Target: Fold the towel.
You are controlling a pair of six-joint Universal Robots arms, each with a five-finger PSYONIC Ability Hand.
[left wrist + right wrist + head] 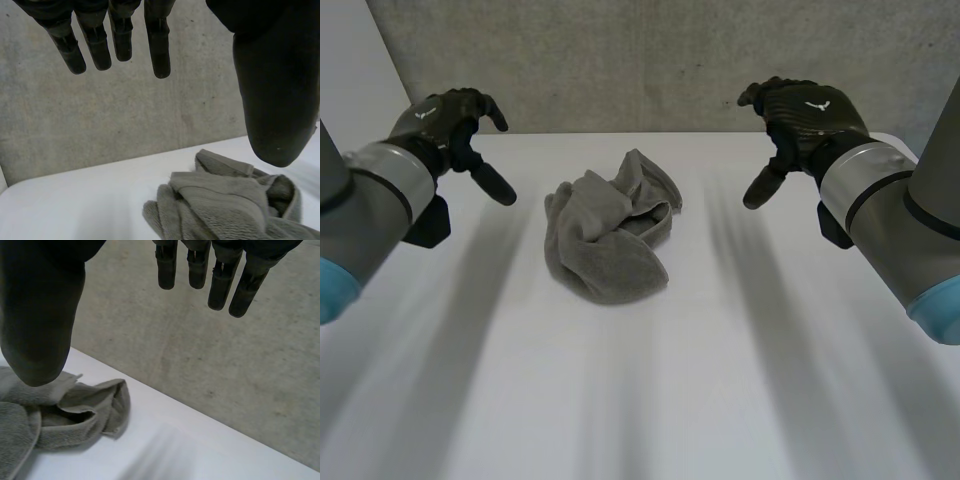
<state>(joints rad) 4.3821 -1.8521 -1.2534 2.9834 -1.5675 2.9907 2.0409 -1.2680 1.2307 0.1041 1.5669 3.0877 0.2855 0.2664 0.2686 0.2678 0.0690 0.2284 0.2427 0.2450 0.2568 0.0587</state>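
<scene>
Item under task: grey towel (610,235), lying in a crumpled heap on the white counter (640,410), just above and left of the centre of the head frame. Layers overlap, and no clean edge or corner lies flat.

Left robot hand (450,122): upper left of the head frame, raised off the counter and apart from the towel. In its wrist view the fingers (159,47) are straight and the thumb (270,100) stands wide. It is open and holds nothing.

Right robot hand (802,118): upper right of the head frame, also raised and apart from the towel. In its wrist view the fingers (220,285) are straight and the thumb (40,320) is spread. It is open and empty.

Towel relative to robot hands: between the two, touching neither. In each wrist view it lies on the counter below the thumb tip.

Step in hand: judged to be the approach; no fold is made yet.

Next move requires: judged, lowering both robot hands to the heap, finding two corners or an edge, and spreading the cloth flat before any fold. The bunched layers may make it easy to pinch more than one.

Markings: a small white emblem (817,104) sits on the back of the right robot hand, with no readable lettering. No label or writing is visible on the towel.

Background: bare concrete wall (620,60) behind the counter.
</scene>
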